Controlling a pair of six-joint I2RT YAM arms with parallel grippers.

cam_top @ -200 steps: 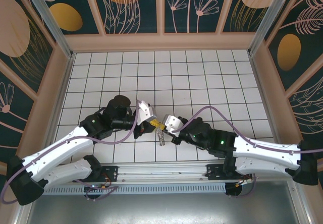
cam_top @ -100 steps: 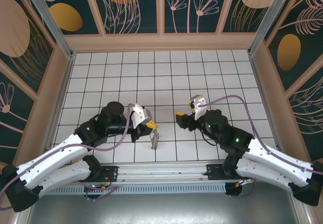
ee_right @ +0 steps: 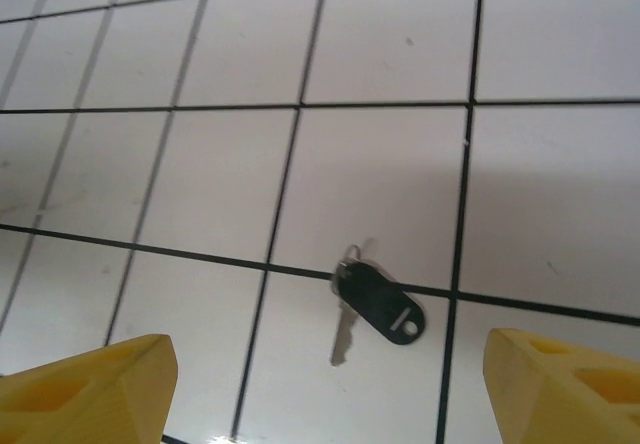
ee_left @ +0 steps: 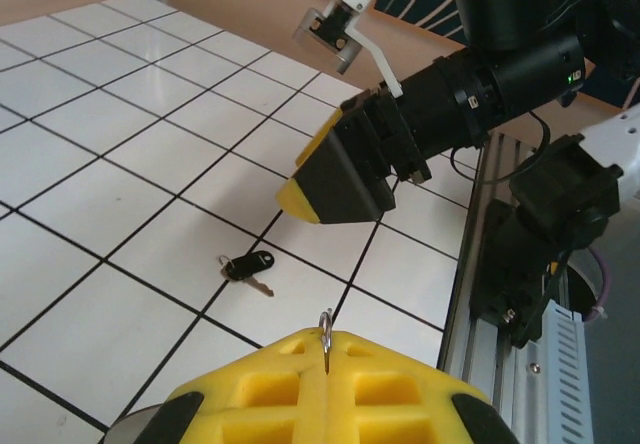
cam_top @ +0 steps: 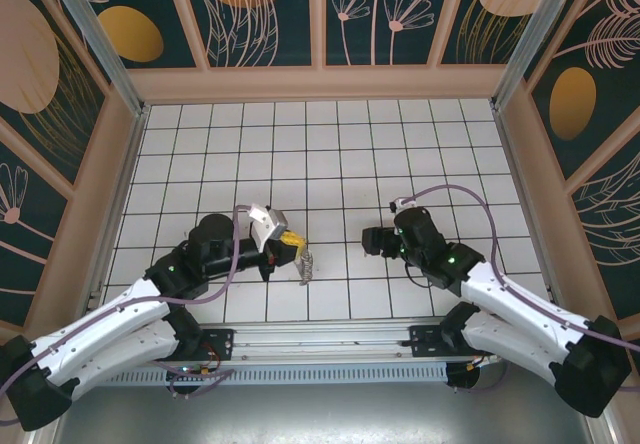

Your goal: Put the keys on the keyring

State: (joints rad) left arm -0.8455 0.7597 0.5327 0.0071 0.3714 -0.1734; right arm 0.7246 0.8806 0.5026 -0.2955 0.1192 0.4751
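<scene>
One key [ee_right: 375, 304] lies under the wide right tool [ee_right: 328, 379]. Left tool [ee_left: 325, 364] pinches the keyring [ee_left: 325, 322]; next, likely grasp the key.

You see no more than the top curve of the keyring [ee_left: 326, 322] above the left gripper's [ee_left: 326, 356] closed yellow pads [ee_left: 392, 392]. The rest of it hangs out below them, and the bottom edge cuts the pads off. From above, the key [cam_top: 307, 264] is too small to make out. The right gripper's [ee_right: 328, 384] fingertips [ee_right: 90, 384] are clipped at the bottom corners.
</scene>
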